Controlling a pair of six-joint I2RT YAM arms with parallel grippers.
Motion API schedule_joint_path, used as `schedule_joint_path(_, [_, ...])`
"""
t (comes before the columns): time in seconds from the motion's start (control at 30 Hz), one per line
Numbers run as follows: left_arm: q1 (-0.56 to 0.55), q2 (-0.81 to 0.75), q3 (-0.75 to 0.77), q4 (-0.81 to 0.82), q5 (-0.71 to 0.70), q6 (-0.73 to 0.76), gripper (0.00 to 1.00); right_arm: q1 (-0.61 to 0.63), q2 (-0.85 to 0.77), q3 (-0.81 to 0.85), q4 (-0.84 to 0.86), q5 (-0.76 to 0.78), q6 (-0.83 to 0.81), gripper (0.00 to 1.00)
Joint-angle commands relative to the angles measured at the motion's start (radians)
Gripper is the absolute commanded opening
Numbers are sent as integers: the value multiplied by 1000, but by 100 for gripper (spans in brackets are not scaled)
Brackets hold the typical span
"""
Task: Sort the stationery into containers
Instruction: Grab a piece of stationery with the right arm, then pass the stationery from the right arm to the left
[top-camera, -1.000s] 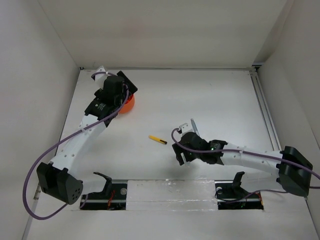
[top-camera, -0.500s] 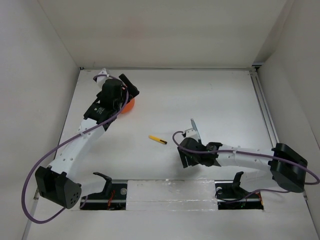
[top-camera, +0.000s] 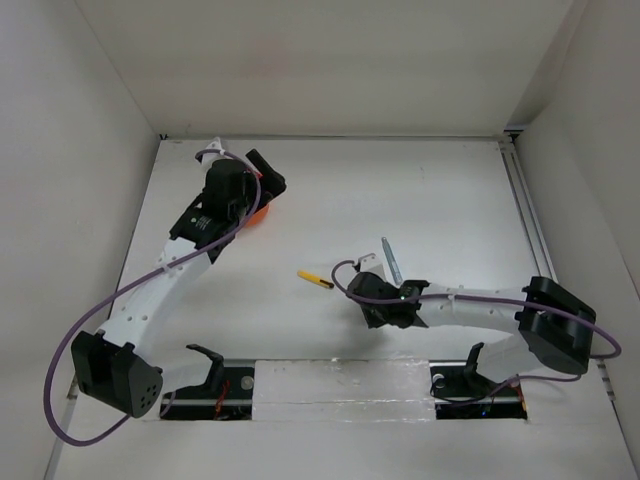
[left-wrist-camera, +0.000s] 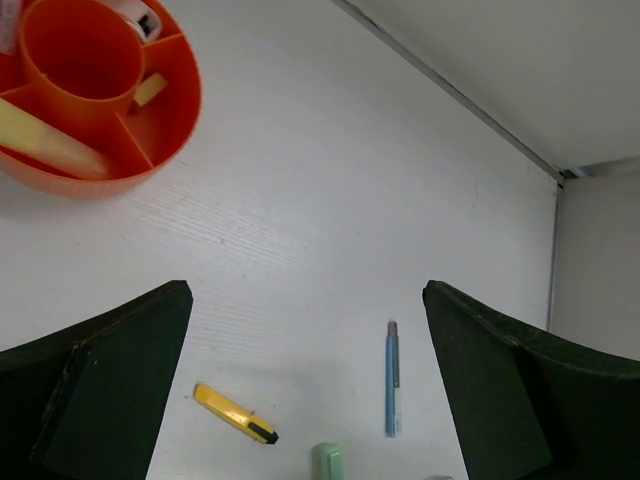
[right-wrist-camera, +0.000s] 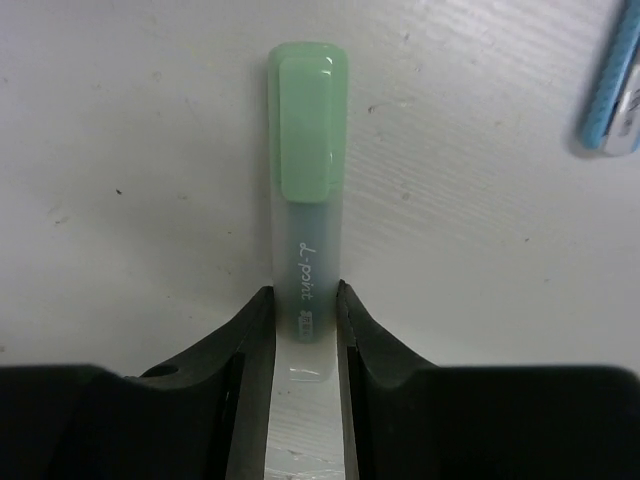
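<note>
1. Right pincer (right-wrist-camera: 304, 295): closed on the green marker (right-wrist-camera: 306, 170), one finger against each side of the clear barrel near its tail end. Green cap pointing away from the wrist.
2. Marker judged flat on the white table (right-wrist-camera: 120, 130), not yet lifted. Grip well off the middle of its length.
3. Close by: blue pen (right-wrist-camera: 612, 88) to the right of the marker, apart from it. Yellow-and-black pen (left-wrist-camera: 235, 413) further off to the left, also loose on the table.
4. Left pincer (left-wrist-camera: 305, 290): wide open, nothing between the fingers, hanging above the table near the orange cup (left-wrist-camera: 188, 110).
5. Cup at the far left of the table, well apart from the gripped marker. Inside it, a pale yellow marker (left-wrist-camera: 50, 142) in one outer compartment and a small tan eraser (left-wrist-camera: 150, 88) in another.
6. Risk, as a judgement: tail-end hold on a smooth barrel. Likely droop or twist of the cap end on lifting, then slip-out on the way across.
7. Risk: sideways swing at lift-off, enough to knock the blue pen.
8. Risk: crowding at the cup. Long reach across for the right arm, with the left arm beside the cup; contact between arms or a nudge to the cup possible.
9. Risk: tilted release, with the marker catching a divider and landing in the wrong compartment or outside the cup.
</note>
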Motion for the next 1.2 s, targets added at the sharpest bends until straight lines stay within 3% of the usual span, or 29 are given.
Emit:
schedule_joint_path(0.0, [-4, -8, -27, 92, 133, 13, 100, -35, -42, 106, -10, 103, -92, 0])
schedule_joint_path(0.17, [-4, 81, -16, 152, 380, 35, 100, -138, 13, 255, 54, 89, -299, 0])
schedule_joint_path(0.3, [-4, 139, 4, 192, 468, 35, 100, -199, 36, 324, 137, 80, -391, 0])
schedule_joint_path(0.4, [-4, 173, 4, 268, 558, 35, 100, -250, 36, 348, 258, -29, -465, 0])
schedule_joint_path(0.57, [-4, 225, -18, 389, 641, -4, 100, -281, 27, 423, 300, -199, -530, 0])
schedule_joint_path(0.9, [-4, 274, -70, 543, 724, -48, 96, -291, 36, 497, 343, -314, -539, 0])
schedule_joint_path(0.97, [-4, 274, -79, 553, 724, -48, 88, -300, 36, 506, 343, -314, -539, 0])
schedule_joint_path(1.03, [-4, 265, -79, 553, 724, -48, 73, -300, 46, 517, 361, -314, -539, 0])
schedule_joint_path(1.07, [-4, 265, -79, 553, 724, -48, 44, -300, 46, 517, 361, -314, -539, 0])
schedule_joint_path(1.17, [-4, 265, -79, 553, 724, -36, 14, -300, 69, 526, 383, -323, -539, 0])
